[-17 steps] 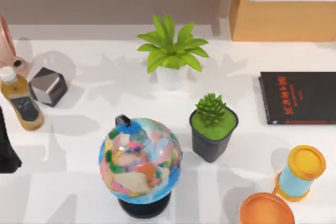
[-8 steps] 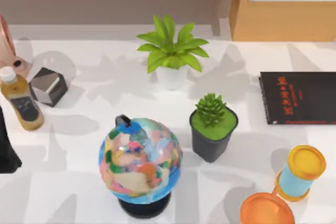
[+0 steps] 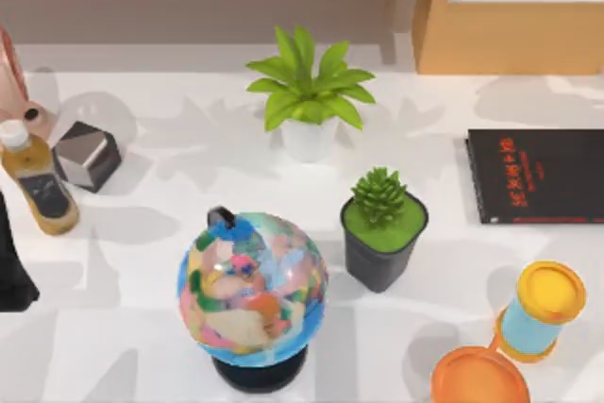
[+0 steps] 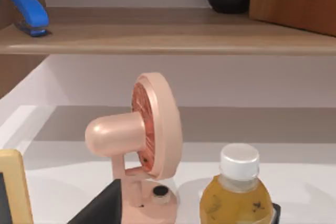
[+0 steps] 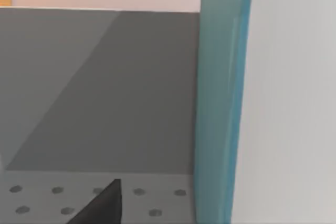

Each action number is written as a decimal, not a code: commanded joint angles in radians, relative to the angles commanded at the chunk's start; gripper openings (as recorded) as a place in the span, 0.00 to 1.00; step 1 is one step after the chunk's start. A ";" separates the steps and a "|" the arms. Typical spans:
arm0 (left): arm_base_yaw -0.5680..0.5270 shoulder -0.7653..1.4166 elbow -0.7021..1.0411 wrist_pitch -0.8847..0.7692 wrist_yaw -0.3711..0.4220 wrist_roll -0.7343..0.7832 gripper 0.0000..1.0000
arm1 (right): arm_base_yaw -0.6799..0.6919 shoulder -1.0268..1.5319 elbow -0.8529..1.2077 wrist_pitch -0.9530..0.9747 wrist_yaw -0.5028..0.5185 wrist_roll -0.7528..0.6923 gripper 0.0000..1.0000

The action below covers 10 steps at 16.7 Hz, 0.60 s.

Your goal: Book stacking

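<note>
The black book with red lettering lies flat at the table's right edge, with nothing on it. In the right wrist view the teal-blue book stands very close to the camera as an upright teal cover strip, with its white page edges beside it. A dark part of my right gripper shows a little apart from that cover. My left arm is parked at the table's left edge, and a dark part of my left gripper shows in the left wrist view.
A globe stands front centre, with a dark-potted succulent and a white-potted leafy plant behind it. A bottle, grey cube and pink fan stand left. An orange-and-blue hourglass-shaped object stands front right.
Shadows on the table's back right have shifted. The black book and everything else on the table stay where they were.
</note>
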 joint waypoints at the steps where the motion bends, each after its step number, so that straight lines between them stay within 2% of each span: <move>1: 0.000 0.000 0.000 0.000 0.000 0.000 1.00 | 0.000 0.000 0.000 0.000 0.000 0.000 1.00; 5: 0.000 0.000 0.000 0.000 0.000 0.000 1.00 | 0.005 0.001 -0.002 -0.003 0.003 0.000 1.00; 10: 0.000 0.000 0.000 0.000 0.000 0.000 1.00 | 0.018 0.064 0.104 -0.034 0.019 0.000 1.00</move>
